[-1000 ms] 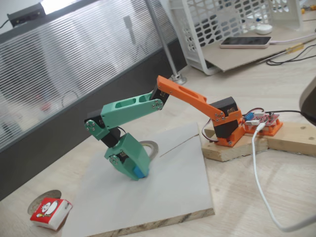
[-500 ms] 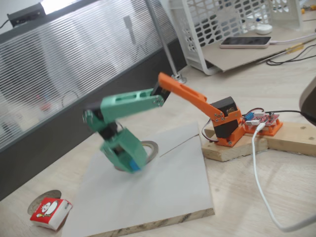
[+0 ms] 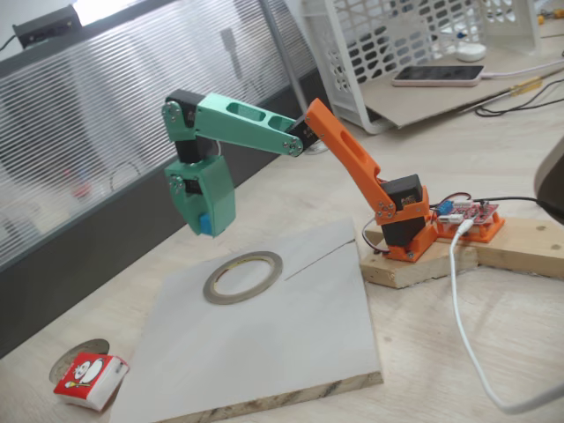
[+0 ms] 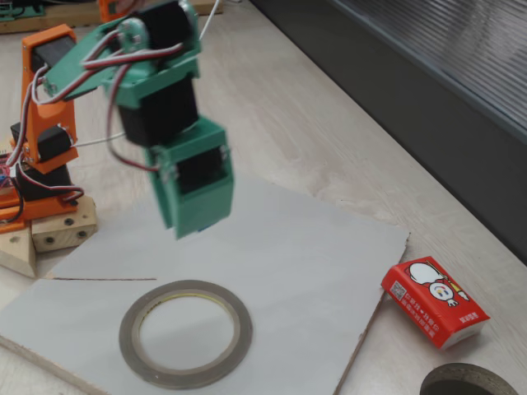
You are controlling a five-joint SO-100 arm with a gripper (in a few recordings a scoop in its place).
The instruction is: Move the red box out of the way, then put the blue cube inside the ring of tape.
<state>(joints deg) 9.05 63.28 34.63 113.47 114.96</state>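
Note:
My green gripper [image 3: 204, 227] hangs in the air above the white board [image 3: 291, 344], up and to the left of the ring of tape [image 3: 211, 286]. It is shut on the blue cube [image 3: 204, 224], which shows as a small blue patch at the fingertips. In a fixed view the gripper [image 4: 196, 226] points down just behind the ring of tape [image 4: 128, 336], whose hollow centre holds nothing. The red box [image 3: 90, 379] lies off the board at its lower left corner. The red box [image 4: 434, 300] rests flat on the table, left of the board [image 4: 288, 247].
A round dark object on the tabletop sits just behind the red box, and the object [image 4: 465, 380] is beside it. The arm's orange base [image 3: 405, 225] stands on a wooden block, with a white cable [image 3: 463, 308] to its right. A white basket [image 3: 414, 53] and a phone [image 3: 438, 76] lie at the back.
The gripper rose from the board near the ring and swung up and left with the blue cube in it. The ring of tape now shows whole. The red box has not moved.

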